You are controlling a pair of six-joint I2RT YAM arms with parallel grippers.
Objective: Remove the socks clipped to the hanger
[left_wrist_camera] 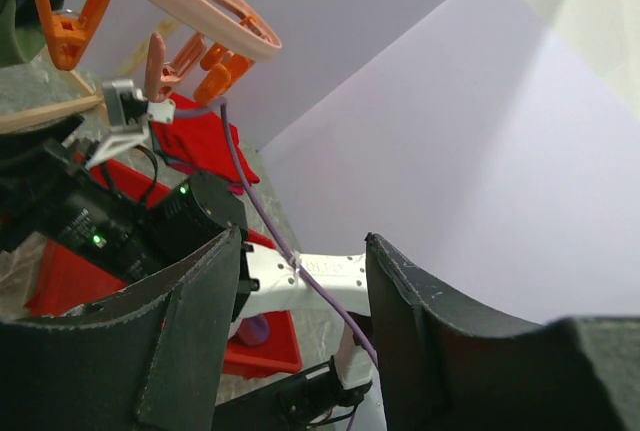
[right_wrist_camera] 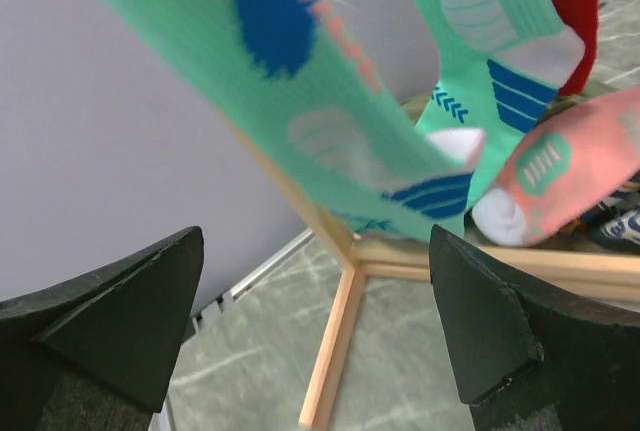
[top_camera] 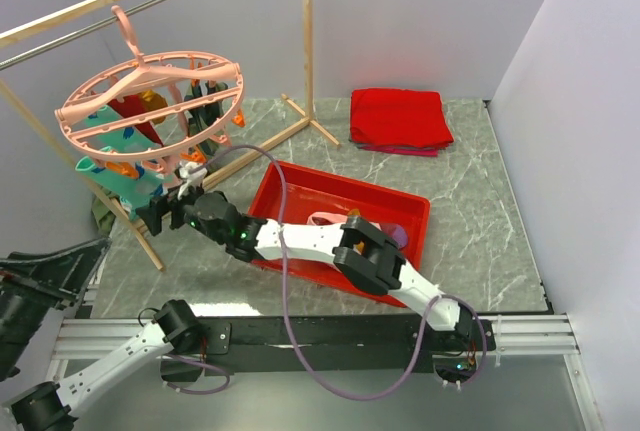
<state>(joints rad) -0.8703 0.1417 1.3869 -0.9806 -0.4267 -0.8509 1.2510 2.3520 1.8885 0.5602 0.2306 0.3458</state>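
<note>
The round pink hanger (top_camera: 150, 81) hangs by its hook from the metal bar at the upper left. Several socks are clipped under it: teal patterned socks (top_camera: 125, 176), a maroon one (top_camera: 135, 116) and dark green ones (top_camera: 205, 111). My right gripper (top_camera: 157, 213) reaches across the tray to just below the teal socks and stands wide open. In the right wrist view the teal socks (right_wrist_camera: 330, 121) and a pink sock (right_wrist_camera: 570, 166) hang just above my right gripper (right_wrist_camera: 315, 241), with nothing between its fingers. My left gripper (left_wrist_camera: 303, 241) is open and empty, raised high at the far left (top_camera: 70, 259).
A red tray (top_camera: 300, 183) under the right arm holds a pink sock (top_camera: 325, 219) and a purple one (top_camera: 397, 236). A folded red cloth (top_camera: 400, 116) lies at the back. The wooden rack's post (top_camera: 308, 41) and floor bars (right_wrist_camera: 335, 351) stand near the hanger.
</note>
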